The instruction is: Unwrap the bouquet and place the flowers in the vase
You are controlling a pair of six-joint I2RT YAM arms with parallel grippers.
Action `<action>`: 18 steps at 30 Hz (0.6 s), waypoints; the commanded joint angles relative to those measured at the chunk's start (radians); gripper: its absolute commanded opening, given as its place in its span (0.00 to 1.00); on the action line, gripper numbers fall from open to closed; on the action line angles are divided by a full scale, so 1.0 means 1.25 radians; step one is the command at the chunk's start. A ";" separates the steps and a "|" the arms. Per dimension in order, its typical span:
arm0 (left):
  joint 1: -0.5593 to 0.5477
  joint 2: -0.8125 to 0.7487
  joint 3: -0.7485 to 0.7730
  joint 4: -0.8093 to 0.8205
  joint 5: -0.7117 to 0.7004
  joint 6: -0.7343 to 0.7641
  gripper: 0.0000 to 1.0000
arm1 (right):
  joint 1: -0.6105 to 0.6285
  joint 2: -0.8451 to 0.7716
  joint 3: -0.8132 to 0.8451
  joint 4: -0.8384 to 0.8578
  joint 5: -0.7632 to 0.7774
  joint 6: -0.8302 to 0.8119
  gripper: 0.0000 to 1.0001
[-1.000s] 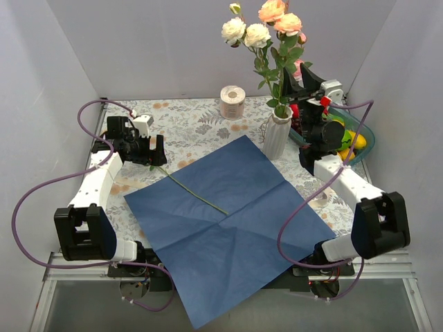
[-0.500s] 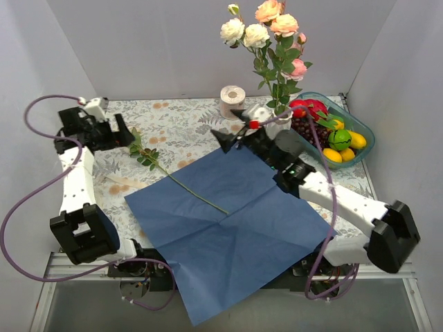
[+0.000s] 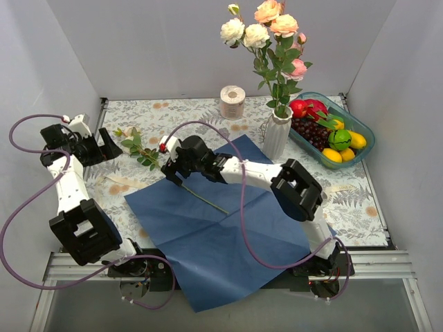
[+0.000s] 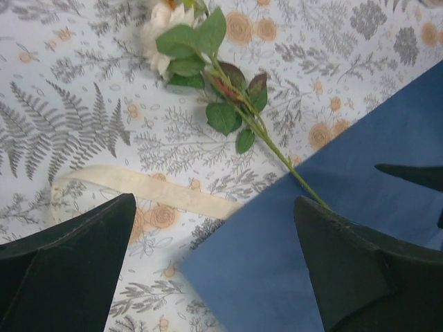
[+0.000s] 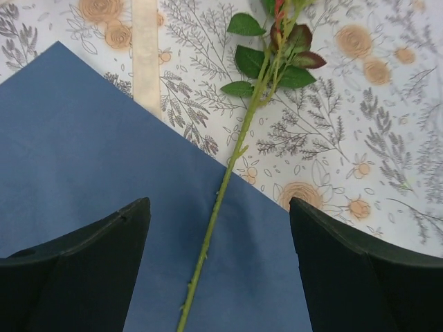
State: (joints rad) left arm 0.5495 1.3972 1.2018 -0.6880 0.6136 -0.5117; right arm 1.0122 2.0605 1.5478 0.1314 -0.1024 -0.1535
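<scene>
Vase (image 3: 277, 135) of roses (image 3: 257, 34); loose rose (image 4: 223, 117) across blue paper (image 3: 228, 235), ribbon (image 4: 138, 183) nearby; left tool (image 4: 214, 200), right tool (image 5: 218, 207) wide.

One vase (image 3: 277, 135) near the worktop's (image 3: 360, 200) far edge holds roses (image 3: 256, 34): seven blooms show, two white, two peach, one pink and two small buds. One loose rose (image 5: 235, 155) lies toward the left edge. There is one blue sheet (image 3: 228, 235), one ribbon (image 4: 138, 182), one paper roll (image 3: 232, 102) and one fruit basket (image 3: 367, 144).
</scene>
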 commanded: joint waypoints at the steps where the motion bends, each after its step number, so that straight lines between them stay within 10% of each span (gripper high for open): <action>1: 0.003 -0.045 -0.052 0.001 0.021 0.039 0.98 | -0.005 0.063 0.121 -0.016 -0.059 0.037 0.86; 18: 0.006 -0.018 -0.067 0.021 0.018 0.067 0.98 | -0.006 0.300 0.361 -0.100 0.003 0.070 0.75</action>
State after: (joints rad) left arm 0.5526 1.3884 1.1179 -0.6724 0.6155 -0.4519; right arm 1.0080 2.3939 1.9400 0.0486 -0.1207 -0.0963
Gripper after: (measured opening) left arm 0.982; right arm 0.762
